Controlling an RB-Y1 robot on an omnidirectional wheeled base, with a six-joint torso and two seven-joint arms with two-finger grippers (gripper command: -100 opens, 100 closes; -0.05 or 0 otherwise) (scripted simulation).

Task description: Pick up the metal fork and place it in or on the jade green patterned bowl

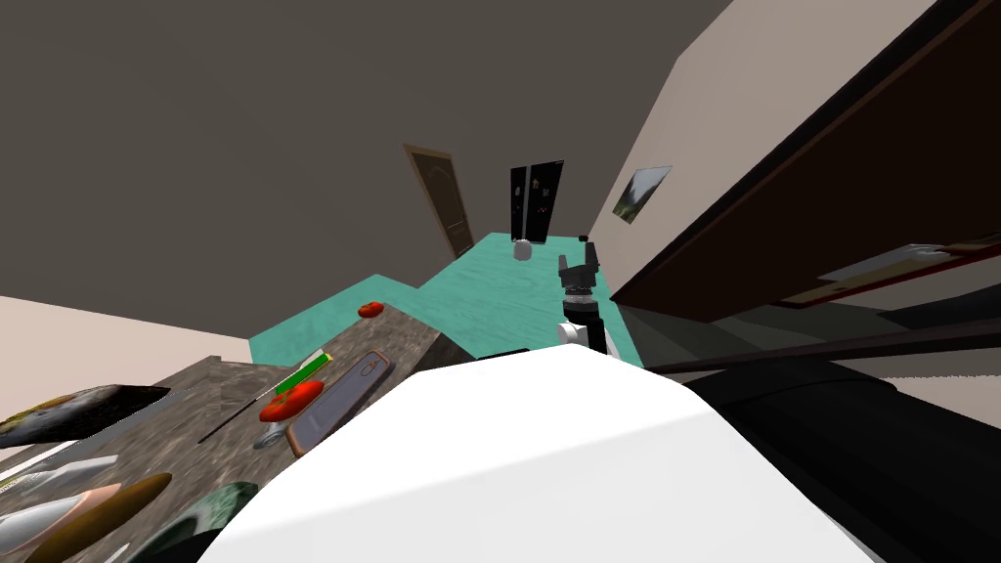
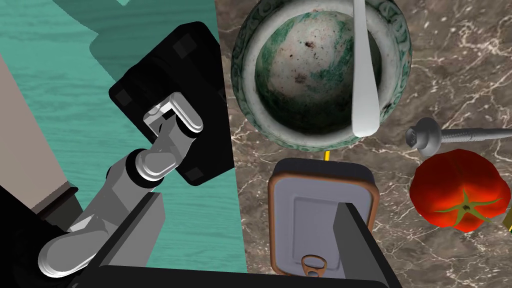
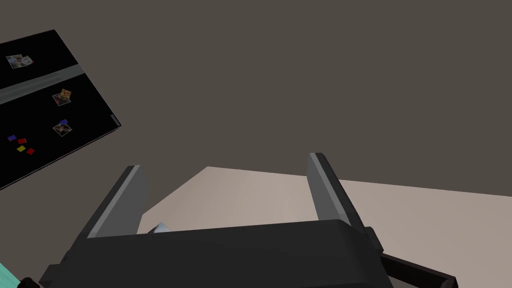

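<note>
Just past the left tool (image 2: pixel 245 200), spread and empty, see fork (image 2: pixel 364 90) resting in bowl (image 2: pixel 244 75); judge placing done, next lift clear without nudging it; right tool (image 3: pixel 224 162) spread too.

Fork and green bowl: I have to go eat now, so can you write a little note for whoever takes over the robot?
Left gripper: fingers open, empty, over the marble counter near the green patterned bowl.
Right gripper: fingers open, empty, raised away from the counter.
Fork: a pale handle lies across the bowl, its end over the rim; the tines are out of picture.
Done: the fork looks placed on the bowl and released.
Left: probably just check it rests steady, then draw the left arm back, clear of the tomato and screw.
</note>
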